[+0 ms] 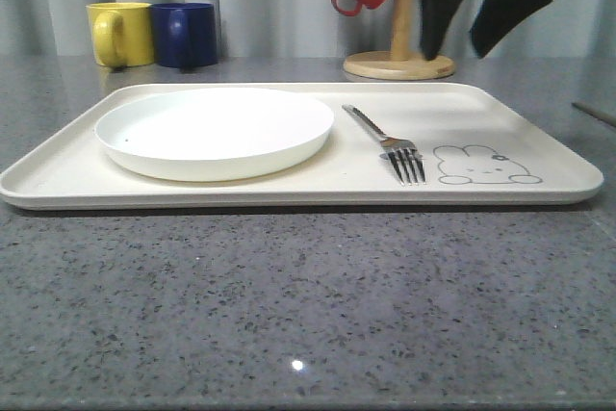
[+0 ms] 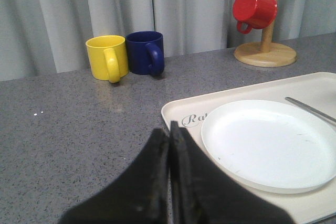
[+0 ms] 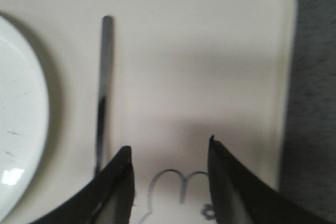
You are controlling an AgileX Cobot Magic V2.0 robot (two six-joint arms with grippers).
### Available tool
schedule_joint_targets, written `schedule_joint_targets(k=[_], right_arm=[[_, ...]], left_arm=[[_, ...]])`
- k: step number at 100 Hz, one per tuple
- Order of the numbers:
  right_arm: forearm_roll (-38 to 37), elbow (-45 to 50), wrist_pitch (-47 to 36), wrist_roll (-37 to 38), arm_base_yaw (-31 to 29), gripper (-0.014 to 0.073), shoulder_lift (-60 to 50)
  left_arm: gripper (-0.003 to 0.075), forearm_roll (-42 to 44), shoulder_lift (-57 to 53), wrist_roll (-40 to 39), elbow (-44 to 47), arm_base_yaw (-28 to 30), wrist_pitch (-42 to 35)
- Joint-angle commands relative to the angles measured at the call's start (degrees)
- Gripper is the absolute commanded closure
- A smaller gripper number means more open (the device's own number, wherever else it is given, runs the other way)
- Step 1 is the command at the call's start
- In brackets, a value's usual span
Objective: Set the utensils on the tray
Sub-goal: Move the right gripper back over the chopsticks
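I'm looking over a grey speckled stone countertop [image 1: 308, 305] backed by pale curtains, with the cream tray [image 1: 289, 192] lying across the middle of it. My right gripper [image 1: 460, 21] hangs above the tray's far right part with its two dark fingers spread apart and nothing between them; from its wrist camera the rabbit drawing [image 3: 176, 190] sits directly below the gap between the fingers. The fork [image 1: 385, 141] lies flat on the tray just beside that gripper's left finger, tines toward me, handle angled away, and the white plate [image 1: 214, 130] rests on the tray further off on the same side, apart from the fork. My left gripper [image 2: 169, 135] is pressed together, fingers touching along their length and holding nothing, hovering over the bare counter just off the tray's corner where the script begins; the plate is near it on the tray. Beyond that gripper stand the yellow mug [image 2: 107, 57] and navy mug [image 2: 146, 52] side by side, and the red mug [image 2: 254, 10] hangs on a wooden mug stand [image 2: 266, 51].
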Motion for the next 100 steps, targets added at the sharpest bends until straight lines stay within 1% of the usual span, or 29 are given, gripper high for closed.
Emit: schedule_joint_targets(k=[1,18,33,40,48,58,66,100], right_arm=[[-2.46,-1.80,1.60,-4.87,-4.01,0.0244,-5.07],[-0.48,-1.80,6.48,-13.04,-13.68,0.0244,-5.99],[7.00,-1.80,6.83,-22.03,-21.35,0.0244,-5.73],[9.84,-1.80,6.63,-24.79,-24.57,0.0244,-5.55],[11.25,-1.80,6.96,-26.99,-27.42,0.0244,-4.91],[11.82,-1.80,7.83,-29.72,-28.89,0.0244,-3.46],[12.19,-1.80,8.49,-30.87,-28.97,0.0244,-1.75],[13.29,-1.80,8.05,-31.14,-28.97,0.0244,5.16]], left_arm=[[0.0739,-0.20,0.41,-0.02,-1.47,-0.39,-4.68],[0.0739,-0.20,0.41,-0.02,-1.47,-0.39,-4.68],[0.0739,-0.20,0.41,-0.02,-1.47,-0.39,-4.68],[0.0739,-0.20,0.41,-0.02,-1.47,-0.39,-4.68],[0.0739,-0.20,0.41,-0.02,-1.47,-0.39,-4.68],[0.0739,-0.20,0.41,-0.02,-1.47,-0.39,-4.68],[0.0739,-0.20,0.41,-0.02,-1.47,-0.39,-4.68],[0.0739,-0.20,0.41,-0.02,-1.47,-0.39,-4.68]])
